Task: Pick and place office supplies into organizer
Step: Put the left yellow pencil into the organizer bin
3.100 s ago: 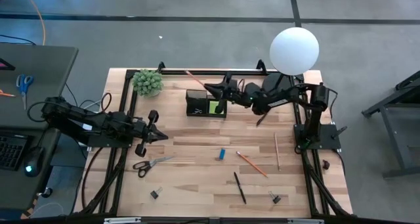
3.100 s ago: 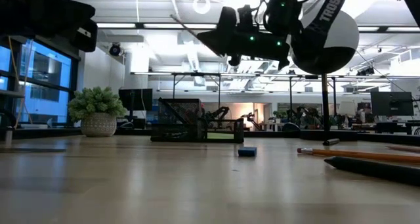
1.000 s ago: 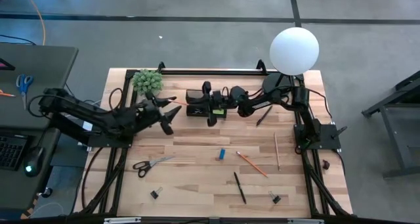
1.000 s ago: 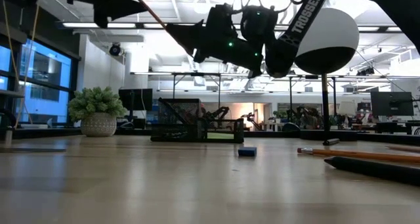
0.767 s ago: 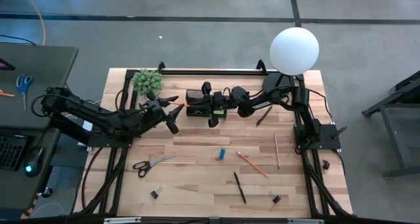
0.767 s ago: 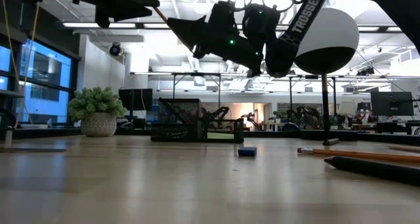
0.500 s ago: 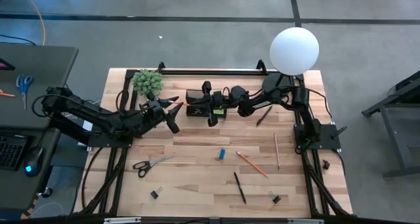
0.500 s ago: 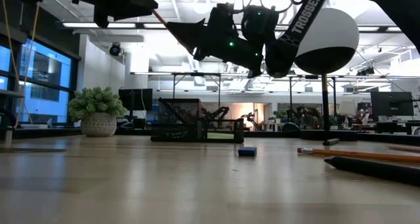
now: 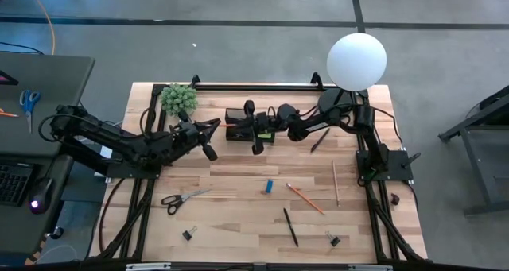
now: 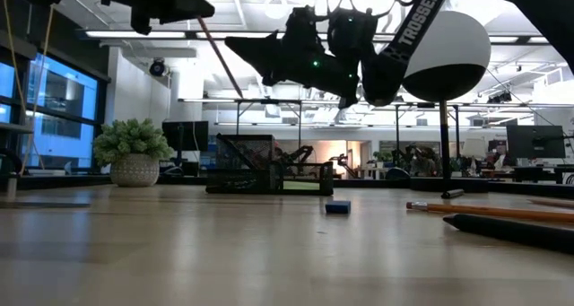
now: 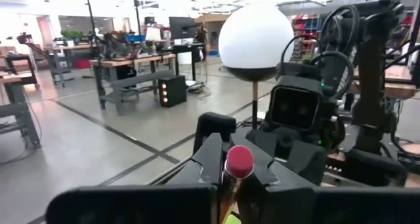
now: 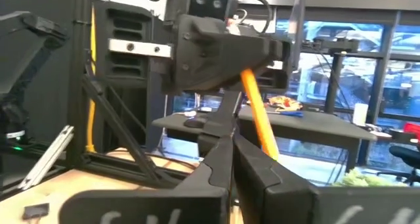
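My left gripper hovers left of the black organizer and is shut on an orange pencil. The pencil slants down from it toward the organizer. My right gripper hangs over the organizer, facing the left one, fingers shut. The pencil's shaft runs just past its fingertips. A lime-green pad sits in the organizer's low part. The pencil's lower tip is hidden. My left gripper pinches the pencil at its eraser end between its two fingers, coming level from the table's left. The pencil is lifted clear and tilts down and away toward the organizer. My right gripper: I cannot tell whether its fingertips touch the pencil's shaft.
On the table lie black-handled scissors, a blue block, an orange pencil, a dark pen, a wooden pencil and two binder clips. The plant and globe lamp stand at the far edge.
My left gripper has moved toward the table's right, closer to the organizer and my right gripper, and closed on the pencil my right gripper was holding. In the last half second the pencil's free end has swung down, so it now slants much more steeply below the left gripper.
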